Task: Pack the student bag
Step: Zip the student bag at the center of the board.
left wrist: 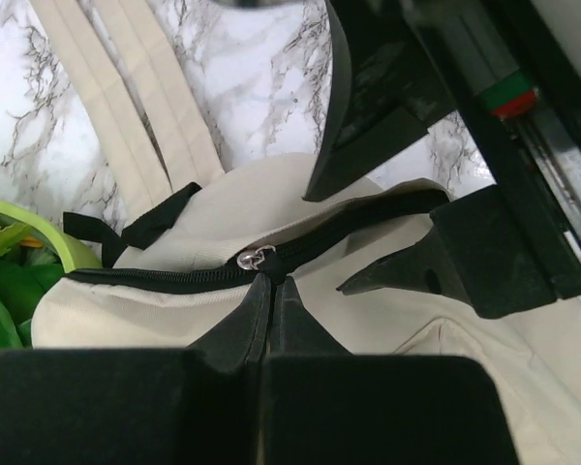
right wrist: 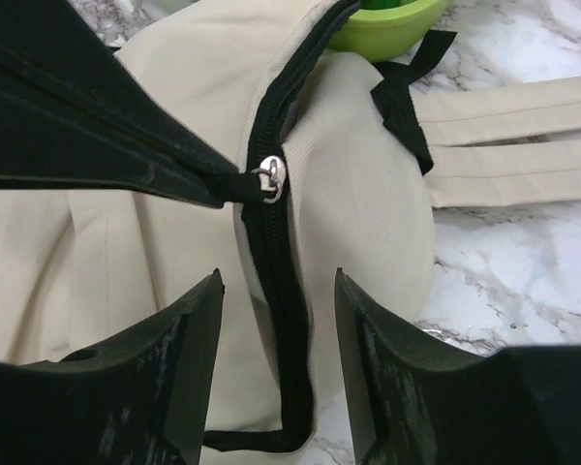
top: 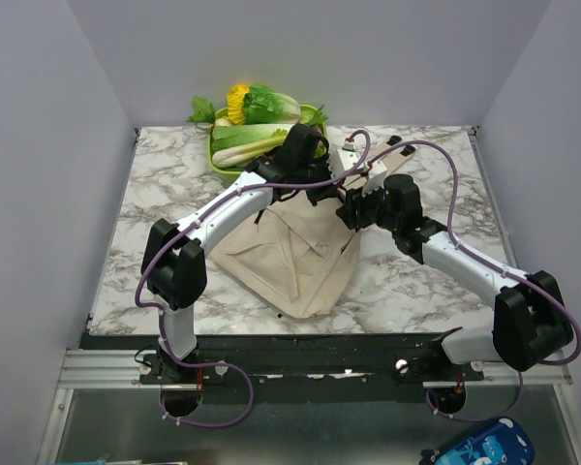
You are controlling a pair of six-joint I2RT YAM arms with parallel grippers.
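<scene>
Centrally on the marble table (top: 165, 184) the student bag (top: 290, 262) is laid flat, its zippered top turned toward the far edge and its body spread toward the near edge. Just beyond the top, a green tray (top: 216, 160) of leafy vegetables (top: 257, 116) is seen, and the bag's upper corner lies just beside the tray's rim. The long beige straps (left wrist: 126, 107) are stretched out over the bare marble past the top of the bag.

The left gripper (left wrist: 266, 310) is brought down onto the bag's top seam. Its jaws are pressed together, and the zipper pull (left wrist: 255, 258) is pinched at their tips, with the small metal ring showing just beyond them. The black zipper (left wrist: 155, 281) is seen running away to either side of that pinch along the curved top of the bag.

The right gripper (right wrist: 276, 281) is held over the same seam, close beside the left one. Its jaws are spread, and the zipper line is seen passing between them, one jaw over the cream cloth on each side. A gap is visible between each jaw and the black zipper tape, and nothing is clamped. Whether the tips rest on the cloth cannot be told. From the right wrist view the pull is seen just beyond the jaws, held taut by the left gripper's tips.
</scene>
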